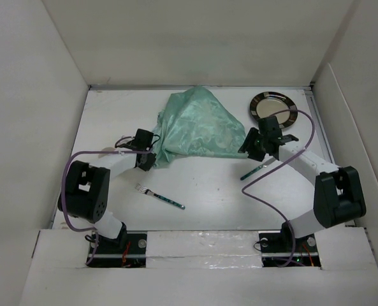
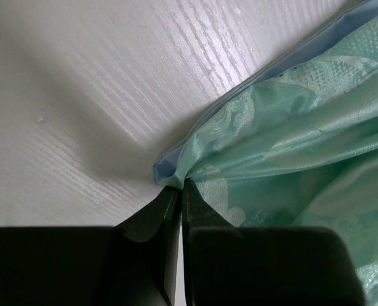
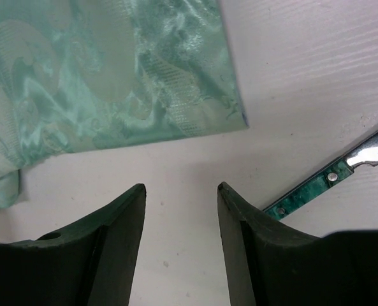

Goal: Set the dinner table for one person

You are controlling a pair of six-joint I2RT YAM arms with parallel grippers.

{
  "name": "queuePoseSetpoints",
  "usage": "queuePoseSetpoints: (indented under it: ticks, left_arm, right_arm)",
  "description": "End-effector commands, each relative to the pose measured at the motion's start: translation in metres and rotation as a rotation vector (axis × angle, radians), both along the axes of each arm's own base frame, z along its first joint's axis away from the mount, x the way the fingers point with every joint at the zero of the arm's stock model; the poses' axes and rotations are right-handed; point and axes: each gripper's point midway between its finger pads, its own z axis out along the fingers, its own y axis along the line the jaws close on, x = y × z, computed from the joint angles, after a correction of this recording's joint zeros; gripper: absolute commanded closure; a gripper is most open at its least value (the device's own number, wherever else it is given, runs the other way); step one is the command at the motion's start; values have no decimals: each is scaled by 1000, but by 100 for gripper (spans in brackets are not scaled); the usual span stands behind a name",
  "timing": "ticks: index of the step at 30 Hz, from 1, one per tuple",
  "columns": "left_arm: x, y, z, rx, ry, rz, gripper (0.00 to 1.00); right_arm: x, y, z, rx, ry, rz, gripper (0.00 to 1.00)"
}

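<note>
Table: the white dinner table (image 1: pixel 208 191) is wide and flat, with white walls around it. Both arms reach over it from the near edge.
Placemat: a mint-green placemat (image 1: pixel 198 127) lies crumpled at the back middle of the table.
Plate: a dark, shiny plate (image 1: pixel 273 106) sits in the back right corner.
Fork: a fork (image 1: pixel 160 196) with a green handle lies near the front left.
Knife: a knife (image 1: pixel 254 171) with a green handle lies just to the front of the right gripper.
Left gripper: the left gripper (image 2: pixel 179 191) is clenched, pinching the placemat's left corner.
Right gripper: the right gripper (image 3: pixel 181 188) hangs over bare table with its jaws apart, holding nothing.
</note>
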Motion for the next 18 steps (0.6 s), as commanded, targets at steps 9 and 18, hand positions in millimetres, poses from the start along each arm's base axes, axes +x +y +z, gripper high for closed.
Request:
queuePoseSetpoints:
  ticks: [9,18]
  left_arm:
    - [11,28,45,184,-112,-81,100]
    - [20,31,62,245,-171,-166,100]
  right_arm:
    - [22,-7,-40,38,103,-123,43]
    - [32,3,-62,86,199,-191,50]
